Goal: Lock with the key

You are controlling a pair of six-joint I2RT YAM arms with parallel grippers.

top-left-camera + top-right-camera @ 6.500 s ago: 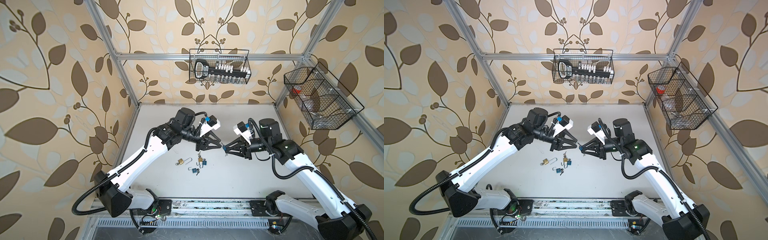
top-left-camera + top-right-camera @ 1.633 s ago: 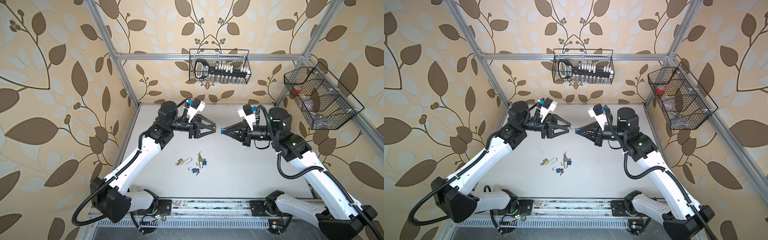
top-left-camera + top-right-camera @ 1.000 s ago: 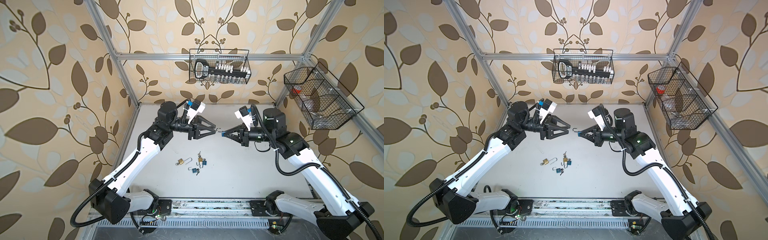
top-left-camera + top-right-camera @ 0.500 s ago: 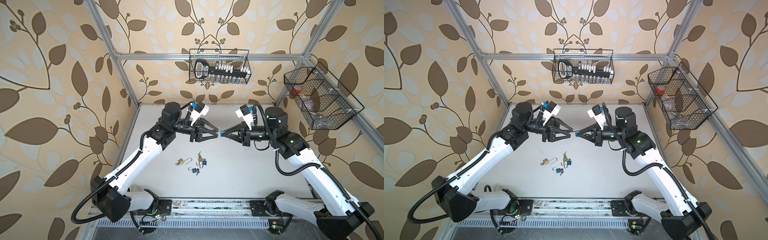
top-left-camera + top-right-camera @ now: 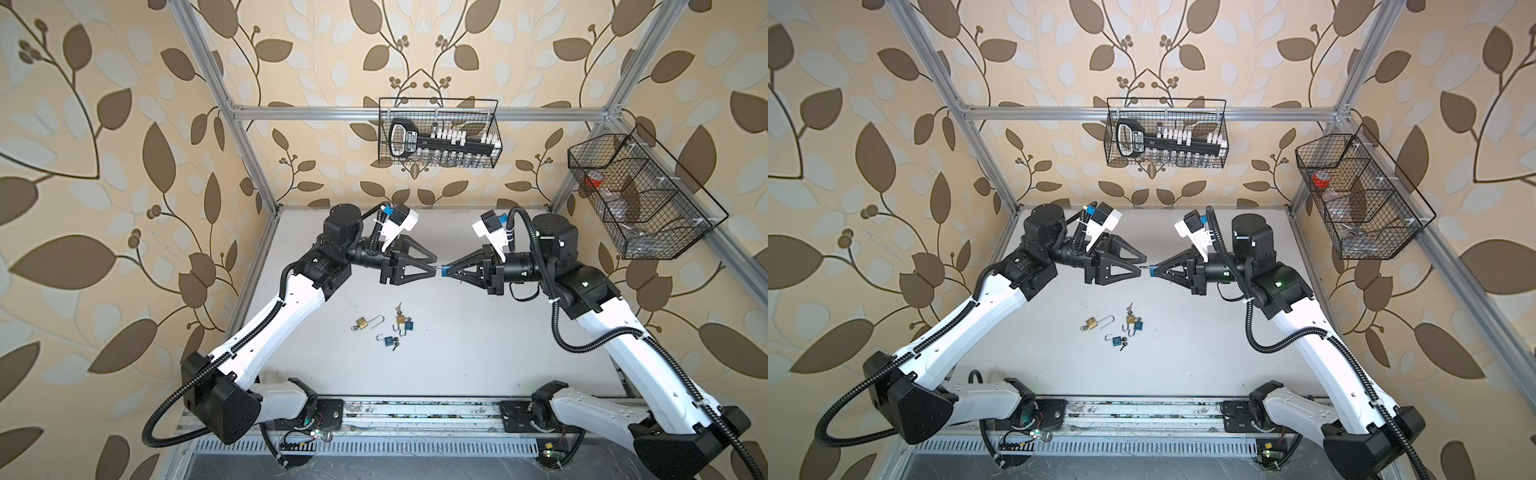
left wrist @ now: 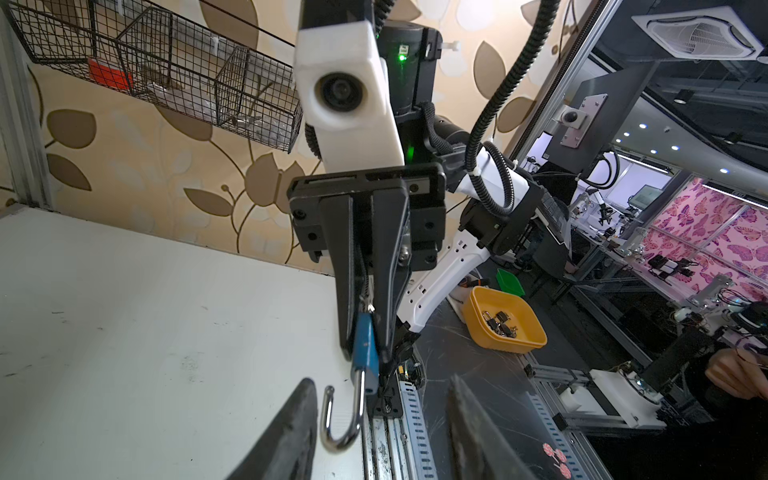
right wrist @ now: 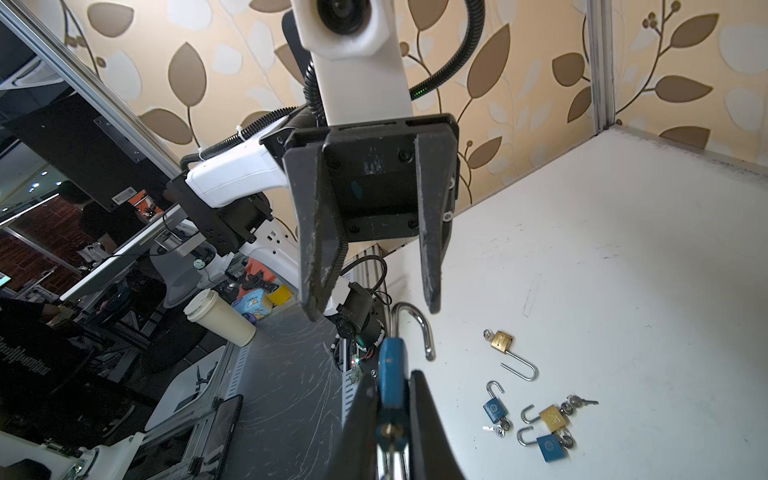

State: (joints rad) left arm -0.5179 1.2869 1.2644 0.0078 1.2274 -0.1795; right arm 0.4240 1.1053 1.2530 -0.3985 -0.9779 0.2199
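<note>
The left claw [image 7: 374, 309] has spread over the last second and now stands apart. Its fingers flank the open shackle [image 6: 340, 415] without pinching it. A second ago the two claws were slightly further apart; now they are tip to tip again above the desk [image 5: 478, 353].

The right claw [image 6: 368, 357] is clamped on the blue padlock [image 7: 390, 370], which it holds in the air with the hook pointing at the left claw.

So the padlock sits with the right arm alone, and the left is free to work on it. My guess is that it has opened up to take the shackle between its fingers and press it home. That would have to come before any turn of the key. A glint of metal at the padlock's base, inside the right claw, may be the key, but I cannot tell.

Below, four other padlocks [image 5: 386, 328] lie near each other on the desk with shackles open, untouched.
</note>
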